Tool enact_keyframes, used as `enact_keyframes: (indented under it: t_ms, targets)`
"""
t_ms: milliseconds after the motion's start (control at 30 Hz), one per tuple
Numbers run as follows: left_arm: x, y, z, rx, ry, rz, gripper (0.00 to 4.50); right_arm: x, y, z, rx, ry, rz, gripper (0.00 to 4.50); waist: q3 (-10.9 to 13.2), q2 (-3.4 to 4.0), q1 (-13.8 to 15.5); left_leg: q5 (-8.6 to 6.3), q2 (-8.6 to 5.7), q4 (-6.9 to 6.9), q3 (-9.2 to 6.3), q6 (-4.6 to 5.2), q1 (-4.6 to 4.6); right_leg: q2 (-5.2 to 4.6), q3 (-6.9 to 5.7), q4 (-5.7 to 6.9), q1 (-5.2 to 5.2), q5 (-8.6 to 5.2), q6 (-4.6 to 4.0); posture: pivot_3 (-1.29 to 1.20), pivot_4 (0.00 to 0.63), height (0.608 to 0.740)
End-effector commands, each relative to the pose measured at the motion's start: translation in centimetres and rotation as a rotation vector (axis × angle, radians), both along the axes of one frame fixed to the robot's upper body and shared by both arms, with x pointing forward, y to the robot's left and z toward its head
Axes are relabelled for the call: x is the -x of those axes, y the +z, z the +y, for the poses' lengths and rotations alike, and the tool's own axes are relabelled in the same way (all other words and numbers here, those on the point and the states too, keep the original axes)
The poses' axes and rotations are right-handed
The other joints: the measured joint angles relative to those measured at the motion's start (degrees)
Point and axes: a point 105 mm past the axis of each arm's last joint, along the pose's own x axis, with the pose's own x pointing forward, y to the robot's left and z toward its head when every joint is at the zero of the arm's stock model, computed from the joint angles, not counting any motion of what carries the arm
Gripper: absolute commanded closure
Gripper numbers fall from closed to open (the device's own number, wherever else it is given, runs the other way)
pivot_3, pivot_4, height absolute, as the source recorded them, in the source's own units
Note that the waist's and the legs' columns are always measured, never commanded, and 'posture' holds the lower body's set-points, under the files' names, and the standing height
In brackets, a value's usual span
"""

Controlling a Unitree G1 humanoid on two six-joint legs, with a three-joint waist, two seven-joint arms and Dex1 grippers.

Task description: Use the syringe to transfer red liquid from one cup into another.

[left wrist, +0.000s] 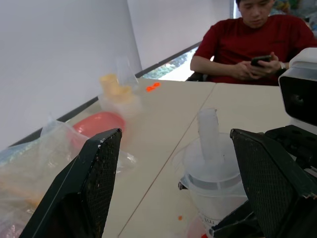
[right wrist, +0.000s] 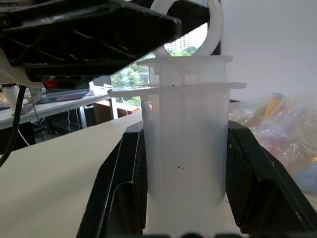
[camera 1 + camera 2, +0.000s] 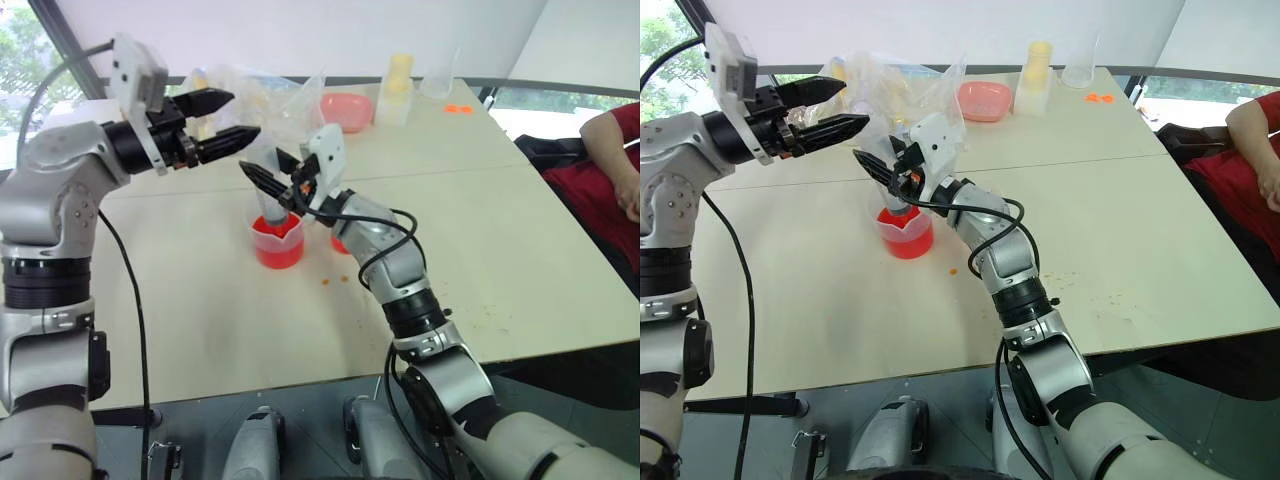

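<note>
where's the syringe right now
The syringe stands upright in the larger beaker, clamped by the right gripper, mid-table.

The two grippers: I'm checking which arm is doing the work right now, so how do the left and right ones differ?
The left gripper has its fingers spread apart and holds nothing, while the right gripper is clamped on the syringe. The left gripper hovers high above the table, pointing roughly level; the right gripper sits lower, holding the syringe upright in the larger beaker of red liquid. Both have two black fingers.
</note>
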Motion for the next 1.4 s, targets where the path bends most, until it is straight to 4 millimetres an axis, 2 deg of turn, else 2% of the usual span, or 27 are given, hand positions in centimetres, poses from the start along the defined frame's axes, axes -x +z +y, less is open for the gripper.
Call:
enact_keyframes:
  t_ms: [33,367,467,633,767,867,933,967,1000,1067,1167,1400]
  targets:
    - [0.6,1.3,0.0,-0.009,-0.003,-0.063,0.82,0.3,1.2,0.3,-0.030,-0.002,-0.041,3.03,0.00,0.00,0.03,0.00,0.00,0.00,0.00,0.00,0.00,0.00,0.00,0.00,0.00,0.00,0.00,0.00,0.150,0.740]
    - [-0.8,1.4,1.0,-0.040,0.108,-0.119,0.82,0.4,1.2,0.5,-0.036,0.002,-0.044,3.03,0.00,0.00,0.01,0.00,0.00,0.01,-0.01,0.00,0.00,0.00,0.00,0.01,0.00,0.00,0.00,0.00,0.150,0.740]
    - [-1.8,1.2,1.3,-0.086,0.173,-0.162,0.82,0.5,1.2,0.6,-0.038,0.005,-0.046,3.03,0.00,0.00,0.06,0.00,0.00,0.01,-0.01,0.00,0.00,0.00,0.00,0.02,0.00,0.00,0.00,0.00,0.150,0.740]
    - [-3.0,1.4,0.2,-0.104,0.187,-0.195,0.82,0.9,1.1,1.0,-0.041,0.024,-0.049,3.03,0.00,0.00,0.17,0.00,-0.02,0.05,-0.01,-0.01,-0.02,-0.01,-0.01,0.02,0.01,0.00,0.00,0.00,0.150,0.740]
    - [-2.8,0.7,-1.4,-0.133,0.121,-0.191,0.82,1.2,1.1,1.3,-0.043,0.039,-0.051,3.03,0.00,0.00,0.04,0.00,-0.01,0.04,-0.01,-0.01,-0.01,0.00,0.00,0.04,0.01,0.00,0.01,0.00,0.150,0.740]
    - [-2.7,0.7,-2.0,-0.130,0.093,-0.194,1.67,1.4,1.0,1.4,-0.043,0.040,-0.050,3.03,0.00,0.00,-0.02,0.01,-0.01,0.04,-0.01,0.00,-0.01,0.01,0.00,0.04,0.00,0.00,0.00,0.00,0.150,0.740]
    - [-2.7,0.7,-2.1,-0.130,0.087,-0.196,2.59,1.4,0.9,1.4,-0.041,0.042,-0.050,3.03,0.00,0.00,0.00,0.01,0.00,0.04,-0.02,0.00,0.00,0.01,0.00,0.04,0.00,0.00,0.00,0.00,0.150,0.740]
    - [-2.7,0.6,-2.1,-0.131,0.086,-0.196,3.23,1.5,0.8,1.4,-0.041,0.043,-0.049,3.03,0.00,0.00,0.02,0.01,0.00,0.04,-0.01,0.00,-0.01,0.01,0.00,0.04,0.00,0.00,0.00,0.00,0.150,0.740]
    - [-2.7,0.5,-2.2,-0.136,0.081,-0.198,3.52,1.5,0.8,1.5,-0.040,0.044,-0.048,3.03,0.00,0.00,0.02,0.01,0.00,0.04,-0.02,0.00,-0.01,0.01,-0.01,0.04,0.00,0.00,0.00,0.00,0.150,0.740]
    - [-2.6,0.4,-2.3,-0.142,0.072,-0.200,4.43,1.6,0.6,1.5,-0.038,0.045,-0.047,3.03,0.00,0.00,0.02,0.01,0.00,0.04,-0.02,0.00,-0.01,0.00,0.00,0.05,0.00,0.00,0.00,0.00,0.150,0.740]
    - [-2.5,0.6,-2.5,-0.123,0.060,-0.199,4.47,1.7,0.4,1.7,-0.034,0.050,-0.046,3.03,0.00,0.00,0.01,0.01,0.00,0.04,-0.02,0.00,-0.01,0.01,0.00,0.04,0.00,0.00,0.00,0.00,0.150,0.740]
    - [-2.2,3.6,-2.7,-0.048,0.060,-0.261,4.47,2.2,-0.6,2.5,-0.039,0.080,-0.011,3.03,0.00,0.00,0.02,0.01,0.00,0.05,-0.02,0.00,-0.01,0.01,0.00,0.05,0.00,0.00,0.00,0.00,0.150,0.740]
